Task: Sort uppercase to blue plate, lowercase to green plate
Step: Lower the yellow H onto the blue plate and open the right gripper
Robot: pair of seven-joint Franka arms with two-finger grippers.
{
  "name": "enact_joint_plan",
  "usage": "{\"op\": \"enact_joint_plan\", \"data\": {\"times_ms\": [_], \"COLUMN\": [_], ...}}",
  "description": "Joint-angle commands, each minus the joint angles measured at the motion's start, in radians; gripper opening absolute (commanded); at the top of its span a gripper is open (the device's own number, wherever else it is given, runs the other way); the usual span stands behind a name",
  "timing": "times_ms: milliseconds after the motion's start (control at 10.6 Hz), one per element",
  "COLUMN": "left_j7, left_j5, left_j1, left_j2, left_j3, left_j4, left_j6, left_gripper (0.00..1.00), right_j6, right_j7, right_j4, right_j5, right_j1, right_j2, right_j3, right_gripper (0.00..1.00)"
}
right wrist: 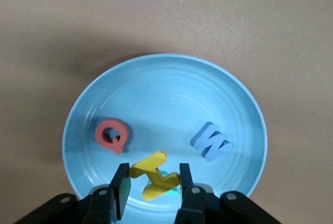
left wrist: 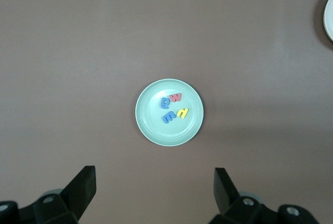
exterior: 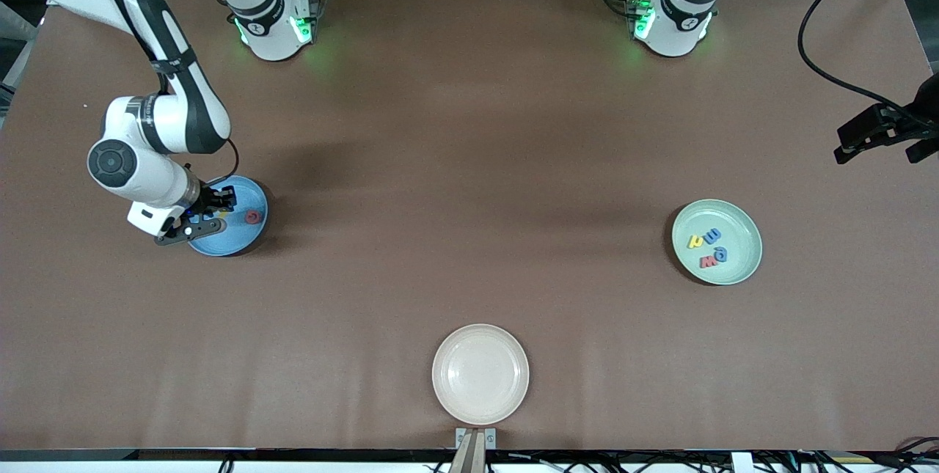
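My right gripper (exterior: 220, 203) (right wrist: 154, 174) hangs low over the blue plate (exterior: 220, 246) (right wrist: 166, 88), shut on the tilted yellow H (right wrist: 155, 177). A red Q (exterior: 252, 217) (right wrist: 111, 134) and a blue W (right wrist: 212, 141) lie in that plate. Only a sliver of a teal letter (right wrist: 166, 172) shows under the H. The green plate (exterior: 737, 227) (left wrist: 156, 125) at the left arm's end holds the lowercase yellow h (exterior: 695, 241) (left wrist: 182, 113), blue m (exterior: 711, 234) (left wrist: 169, 116), blue a (exterior: 720, 254) (left wrist: 165, 101) and red m (exterior: 707, 262) (left wrist: 177, 98). My left gripper (exterior: 884, 139) (left wrist: 154, 182) waits high and open.
A cream plate (exterior: 480, 374) (left wrist: 329, 15) with nothing in it sits near the table's front edge, midway between the two coloured plates. A black cable (exterior: 821, 70) loops over the table toward the left gripper.
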Motion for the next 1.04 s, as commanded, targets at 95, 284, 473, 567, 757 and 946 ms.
{"op": "enact_joint_plan", "data": {"times_ms": [95, 284, 473, 567, 757, 946], "left_j7": [0.003, 0.003, 0.003, 0.003, 0.003, 0.003], "left_j5": [-0.018, -0.018, -0.018, -0.018, -0.018, -0.018], "left_j1": [0.002, 0.002, 0.002, 0.002, 0.002, 0.002], "left_j2": [0.006, 0.006, 0.006, 0.006, 0.006, 0.006], "left_j3": [0.003, 0.003, 0.003, 0.003, 0.003, 0.003], "left_j4": [0.024, 0.024, 0.024, 0.024, 0.024, 0.024], "left_j6": [-0.023, -0.023, -0.023, -0.023, -0.023, -0.025], "left_gripper": [1.00, 1.00, 1.00, 1.00, 1.00, 1.00], "right_j6": [0.072, 0.095, 0.118, 0.153, 0.176, 0.183], "right_j7": [-0.091, -0.095, -0.131, -0.140, -0.160, -0.188], "right_j4": [-0.034, -0.034, -0.031, -0.028, -0.026, -0.023], "right_j5": [0.088, 0.114, 0.114, 0.114, 0.109, 0.118], "right_j1": [-0.024, -0.023, -0.023, -0.026, -0.035, -0.047], "right_j2": [0.006, 0.007, 0.013, 0.035, 0.053, 0.075], "right_j3": [0.008, 0.008, 0.008, 0.008, 0.008, 0.007], "right_gripper": [0.37, 0.41, 0.41, 0.41, 0.41, 0.41]}}
